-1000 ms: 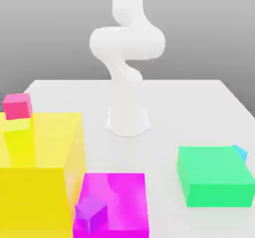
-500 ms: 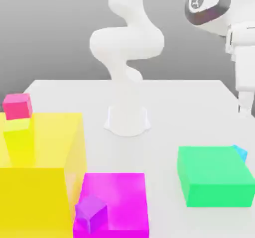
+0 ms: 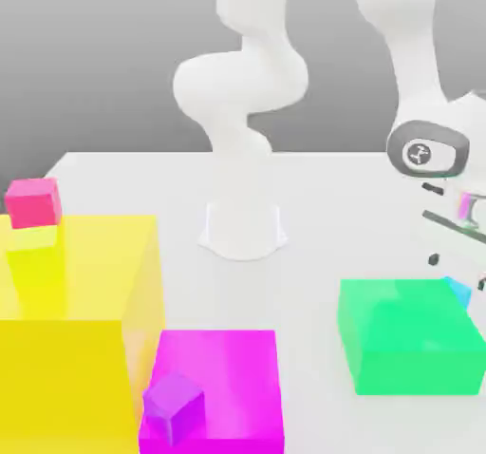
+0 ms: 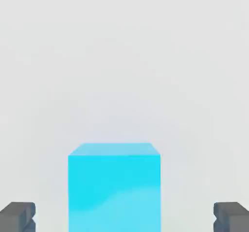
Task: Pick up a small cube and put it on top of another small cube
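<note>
The small cyan cube (image 3: 460, 293) sits on the table at the exterior view's right, mostly hidden behind the big green block (image 3: 408, 336). My gripper (image 3: 458, 270) hangs just above it, open. In the hand view the cyan cube (image 4: 114, 187) lies centred between the two dark fingertips (image 4: 17, 216), which stand well apart from its sides; my gripper (image 4: 124, 217) holds nothing. The small pink-red cube (image 3: 33, 202) rests on the back corner of the big yellow block (image 3: 76, 329) at the exterior view's far left.
A small purple cube (image 3: 173, 406) sits on the big magenta block (image 3: 223, 376) at the front. The arm's white base (image 3: 244, 229) stands mid-table. The table's edge (image 3: 465, 205) runs well away from the cyan cube.
The hand has come down from high at the exterior view's right to just above the cyan cube. No cube or block has moved.
</note>
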### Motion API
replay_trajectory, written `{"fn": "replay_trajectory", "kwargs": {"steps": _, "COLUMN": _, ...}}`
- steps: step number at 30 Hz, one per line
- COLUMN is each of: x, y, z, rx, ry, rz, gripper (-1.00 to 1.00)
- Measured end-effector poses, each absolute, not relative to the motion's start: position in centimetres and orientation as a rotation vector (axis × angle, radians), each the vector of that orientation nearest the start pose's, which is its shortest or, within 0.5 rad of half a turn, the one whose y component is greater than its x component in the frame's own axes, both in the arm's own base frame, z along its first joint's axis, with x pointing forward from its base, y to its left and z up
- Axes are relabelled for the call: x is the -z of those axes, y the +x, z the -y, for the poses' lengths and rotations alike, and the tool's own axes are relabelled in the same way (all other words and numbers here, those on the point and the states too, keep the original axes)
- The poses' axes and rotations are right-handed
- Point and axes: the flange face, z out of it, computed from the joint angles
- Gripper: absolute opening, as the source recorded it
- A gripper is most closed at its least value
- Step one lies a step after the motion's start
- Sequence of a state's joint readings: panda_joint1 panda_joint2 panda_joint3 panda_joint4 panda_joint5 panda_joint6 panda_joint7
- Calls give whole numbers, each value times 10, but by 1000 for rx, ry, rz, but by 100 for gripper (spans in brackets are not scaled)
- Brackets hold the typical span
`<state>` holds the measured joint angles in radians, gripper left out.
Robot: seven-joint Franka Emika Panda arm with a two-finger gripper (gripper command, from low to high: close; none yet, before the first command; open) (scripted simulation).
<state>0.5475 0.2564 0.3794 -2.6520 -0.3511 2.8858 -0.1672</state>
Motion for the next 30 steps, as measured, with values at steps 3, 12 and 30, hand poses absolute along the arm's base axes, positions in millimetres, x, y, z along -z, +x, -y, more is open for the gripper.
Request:
{"fn": "replay_trajectory", "kwargs": {"steps": 3, "x": -142, "y": 223, "z": -349, "rx": 7, "ry": -2374, "rz": 2049, "gripper": 0}}
{"fn": "replay_trajectory", "kwargs": {"steps": 12, "x": -131, "y": 222, "z": -347, "rx": 1, "ry": -2374, "rz": 2055, "gripper": -100}}
{"fn": "replay_trajectory", "kwargs": {"steps": 30, "x": -272, "y": 389, "z": -236, "rx": 68, "ry": -2815, "rz": 1550, "gripper": -100}}
